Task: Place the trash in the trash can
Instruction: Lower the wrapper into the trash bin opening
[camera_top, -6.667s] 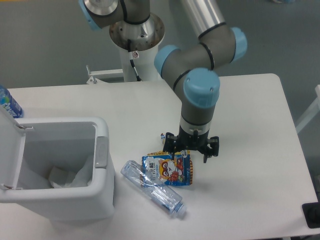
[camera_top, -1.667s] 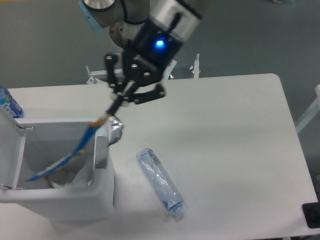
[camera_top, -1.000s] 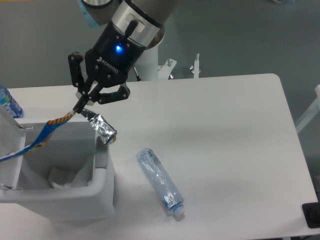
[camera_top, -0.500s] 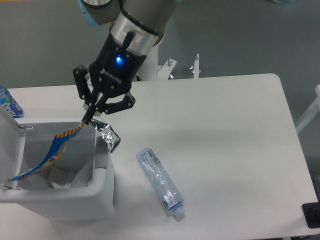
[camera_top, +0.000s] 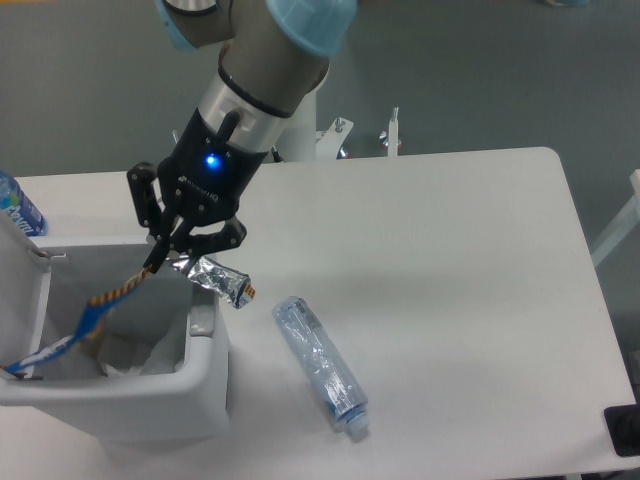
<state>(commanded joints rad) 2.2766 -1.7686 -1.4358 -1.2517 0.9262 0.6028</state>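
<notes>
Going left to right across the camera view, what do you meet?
Blue-labelled bottle at the left edge → trash can → gripper holding the wrapper over the can → crushed bottle lying on the table.

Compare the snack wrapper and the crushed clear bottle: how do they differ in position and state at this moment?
The snack wrapper is pinched in the gripper and hangs in the air, whereas the crushed bottle lies untouched on the table. The wrapper dangles over the open trash can, one end reaching over its left rim; the bottle rests outside, to the right of the can. The wrapper is thin, blue and silver-backed; the bottle is clear. Both are trash for the can.
</notes>
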